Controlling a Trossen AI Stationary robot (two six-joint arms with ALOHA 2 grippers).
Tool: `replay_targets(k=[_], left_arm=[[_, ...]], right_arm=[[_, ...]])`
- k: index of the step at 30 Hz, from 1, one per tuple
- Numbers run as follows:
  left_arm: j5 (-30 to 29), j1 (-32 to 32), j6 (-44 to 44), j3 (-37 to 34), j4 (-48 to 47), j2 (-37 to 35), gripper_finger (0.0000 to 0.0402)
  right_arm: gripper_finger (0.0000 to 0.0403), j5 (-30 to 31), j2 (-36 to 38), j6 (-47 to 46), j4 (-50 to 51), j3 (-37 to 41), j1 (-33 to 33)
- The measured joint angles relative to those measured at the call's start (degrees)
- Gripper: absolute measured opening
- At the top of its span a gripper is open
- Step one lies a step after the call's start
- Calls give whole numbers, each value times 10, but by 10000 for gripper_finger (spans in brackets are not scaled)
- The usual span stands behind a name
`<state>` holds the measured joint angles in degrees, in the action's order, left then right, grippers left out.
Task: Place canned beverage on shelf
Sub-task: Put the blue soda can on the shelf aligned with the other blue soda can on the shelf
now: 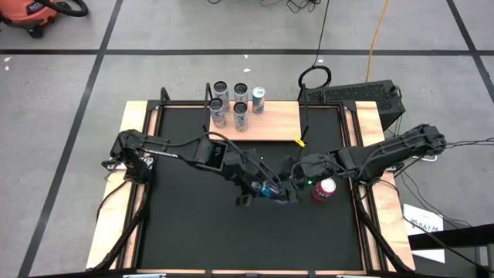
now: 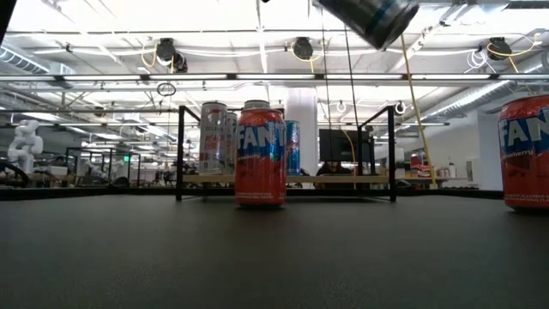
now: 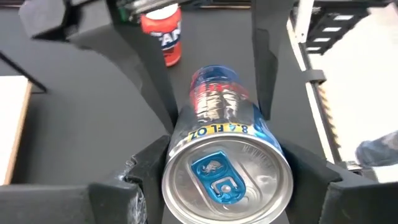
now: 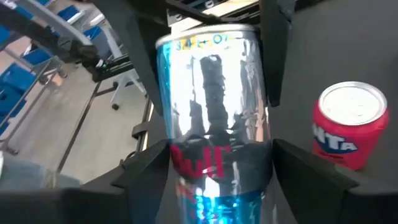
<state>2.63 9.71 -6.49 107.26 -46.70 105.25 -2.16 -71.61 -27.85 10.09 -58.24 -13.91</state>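
A slim blue-and-silver can (image 1: 271,188) lies on its side in the air above the table's middle, between both grippers. My left gripper (image 1: 261,189) is shut on its lid end and my right gripper (image 1: 284,190) on its base end. The low view shows the can (image 2: 369,17) high up and tilted. The shelf (image 1: 266,123), a light-wood board at the far edge, bears several upright cans (image 1: 241,114) on their bases. A red Fanta can (image 1: 323,189) stands on the table right of the grippers. My left gripper pinches the can's side wall just behind the lid rim (image 3: 186,134) between its two fingers (image 3: 146,168). The fingers come level from the table's left and lie along the can. The lid (image 3: 227,180) faces the wrist camera, and the can is clear of the table. My right gripper pinches the can's base end (image 4: 214,168) between its two fingers (image 4: 292,165). The fingers come level from the table's right and lie along the can. The can points away from the wrist toward the left gripper, clear of the table.
The low view shows a red Fanta can (image 2: 260,154) standing in front of the shelf's black uprights (image 2: 392,154) and another (image 2: 525,153) at the right. Light-wood side strips (image 1: 127,177) run along the black tabletop (image 1: 201,232).
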Motion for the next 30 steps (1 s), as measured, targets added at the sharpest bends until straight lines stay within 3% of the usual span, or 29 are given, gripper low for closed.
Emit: replay_targets(k=[8, 14, 18, 21, 25, 30], left_arm=[[44, -19, 3, 0, 27, 0, 228], [53, -26, 10, 9, 22, -1, 229], [50, -26, 9, 27, 6, -1, 250], [26, -27, 10, 51, -11, -9, 282], [-15, -34, 10, 65, -49, -40, 328], [-87, -34, -23, 62, -59, -77, 366]], right_arm=[[293, -55, 0, -18, 0, 0, 20], [247, -58, 0, -28, -4, 0, 27], [214, -55, 2, -27, -24, 0, 27], [213, -20, 11, -12, -49, 0, 27], [218, 76, 38, 34, -85, 0, 30], [221, 132, 69, 104, -206, 0, 37]])
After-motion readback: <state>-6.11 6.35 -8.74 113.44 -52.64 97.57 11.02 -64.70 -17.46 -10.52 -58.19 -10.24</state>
